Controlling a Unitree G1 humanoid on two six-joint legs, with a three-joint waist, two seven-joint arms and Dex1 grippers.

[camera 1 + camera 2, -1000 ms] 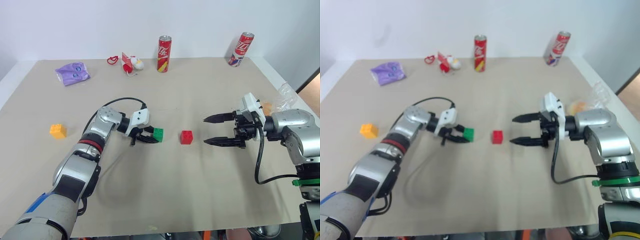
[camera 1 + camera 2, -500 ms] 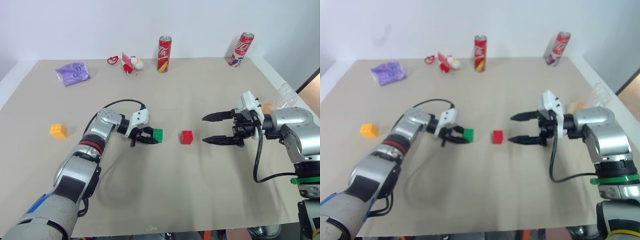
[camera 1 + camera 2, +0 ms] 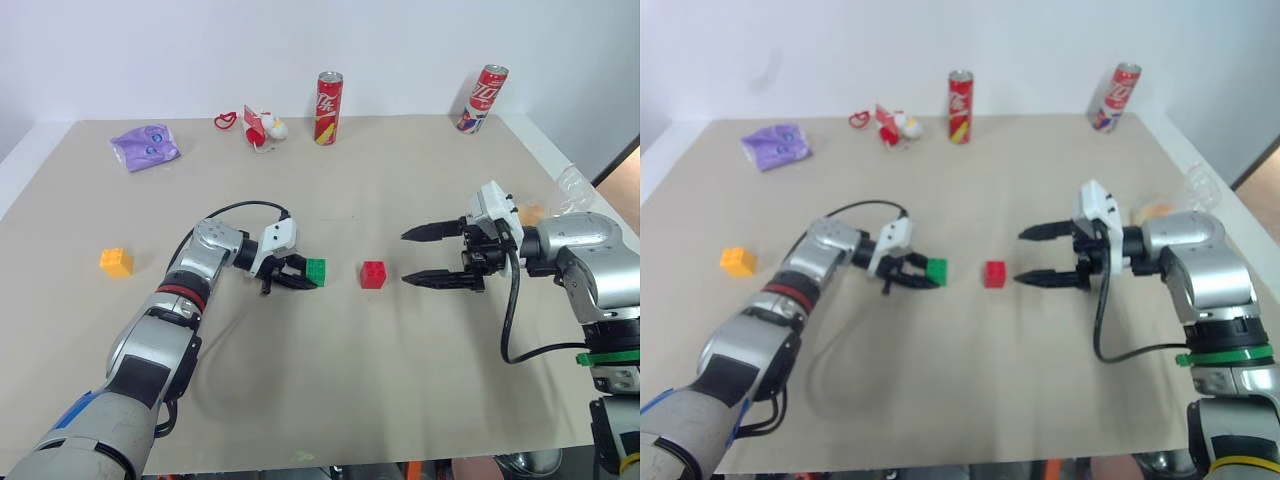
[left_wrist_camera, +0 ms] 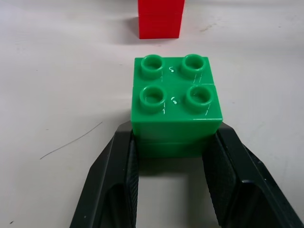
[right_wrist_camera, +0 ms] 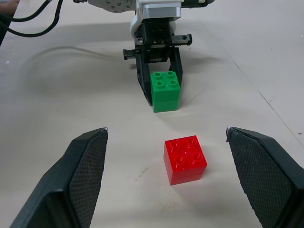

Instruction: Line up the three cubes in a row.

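Left eye view is showing three cubes: the left gripper (image 3: 297, 276) is pinching the green cube (image 3: 316, 270) just left of the red cube (image 3: 373, 274); the yellow-orange cube (image 3: 116, 262) is sitting far left of it. The right gripper (image 3: 421, 256) is hanging spread wide just right of the red cube, bare table (image 3: 400, 380) lying nearer the robot.

Green cube (image 3: 316, 271) in left pincer (image 3: 297, 273)

A: How many cubes on the counter (image 3: 400, 400)?
B: Three: one green cube (image 3: 316, 271), one red cube (image 3: 373, 274), one yellow-orange cube (image 3: 116, 262).
A: And cans?
B: Two red soda cans (image 3: 329, 107) (image 3: 483, 98), plus one purple bag (image 3: 146, 146).
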